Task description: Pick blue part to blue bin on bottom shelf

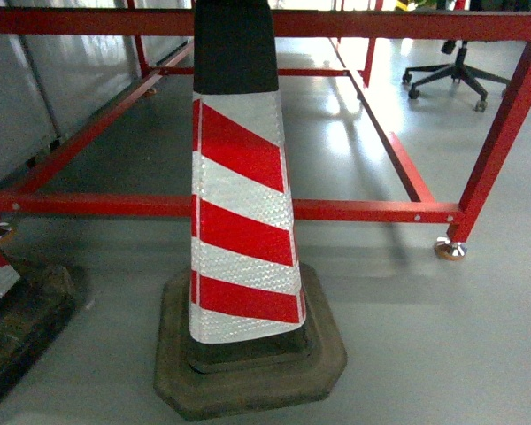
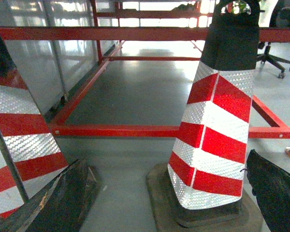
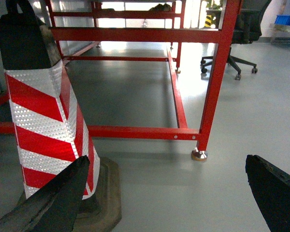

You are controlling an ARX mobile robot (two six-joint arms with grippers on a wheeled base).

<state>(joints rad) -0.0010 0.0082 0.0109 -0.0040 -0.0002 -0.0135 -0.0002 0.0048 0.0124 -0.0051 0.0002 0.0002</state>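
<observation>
A: Looking for the part: is it anywhere near either arm?
B: No part, bin or shelf in view. Two cones and a red frame ahead. Both fingers spread wide, empty.

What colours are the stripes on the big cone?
Red and white slanted stripes on the cone, with a dark top; the head view shows it best.

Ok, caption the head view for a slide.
Red-and-white striped traffic cone on black rubber base, standing before a red steel frame on grey floor.
</observation>
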